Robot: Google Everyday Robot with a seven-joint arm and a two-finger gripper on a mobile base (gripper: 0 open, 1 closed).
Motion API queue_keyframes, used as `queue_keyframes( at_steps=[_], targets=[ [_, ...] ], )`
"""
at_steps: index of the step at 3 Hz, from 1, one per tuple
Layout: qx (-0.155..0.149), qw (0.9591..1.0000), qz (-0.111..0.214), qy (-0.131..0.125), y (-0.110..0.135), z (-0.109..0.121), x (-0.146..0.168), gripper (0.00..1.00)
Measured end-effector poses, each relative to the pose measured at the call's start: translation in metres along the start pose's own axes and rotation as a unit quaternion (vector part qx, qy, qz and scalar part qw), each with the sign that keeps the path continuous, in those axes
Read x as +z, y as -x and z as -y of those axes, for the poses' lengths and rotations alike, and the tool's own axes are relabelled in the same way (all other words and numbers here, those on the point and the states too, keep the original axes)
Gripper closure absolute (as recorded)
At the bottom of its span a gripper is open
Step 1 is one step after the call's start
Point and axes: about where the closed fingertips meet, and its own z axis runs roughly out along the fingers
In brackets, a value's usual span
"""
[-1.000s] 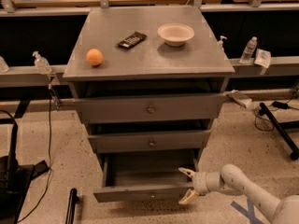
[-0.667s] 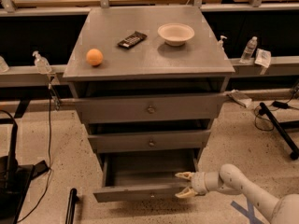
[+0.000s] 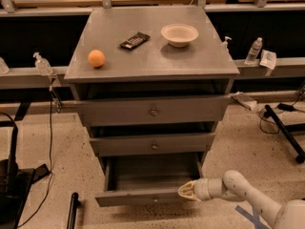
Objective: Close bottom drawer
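Nearest, at the foot of the cabinet [image 3: 190,63], the gripper [image 3: 186,191] sits against the right end of the bottom drawer [image 3: 138,197]. Its claw is narrowed to a point and holds nothing, evidently placed to push rather than grasp. The drawer stands well out. Farther back, on the cabinet top, rest an orange [image 3: 96,58] and a bowl [image 3: 179,35].

My gripper [image 3: 187,191], at the right end of the bottom drawer [image 3: 138,197], hides that corner; my arm [image 3: 248,199] runs off the near right edge.
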Motion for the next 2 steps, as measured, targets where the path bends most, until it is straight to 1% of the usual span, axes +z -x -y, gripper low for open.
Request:
queue_keyframes(
  at_steps=[1, 2],
  targets=[
    [0.004, 0.9997, 0.023, 0.003, -0.021, -0.021, 0.008, 1.00],
    [0.000, 0.9990, 0.044, 0.005, -0.040, -0.045, 0.016, 1.00]
  ],
)
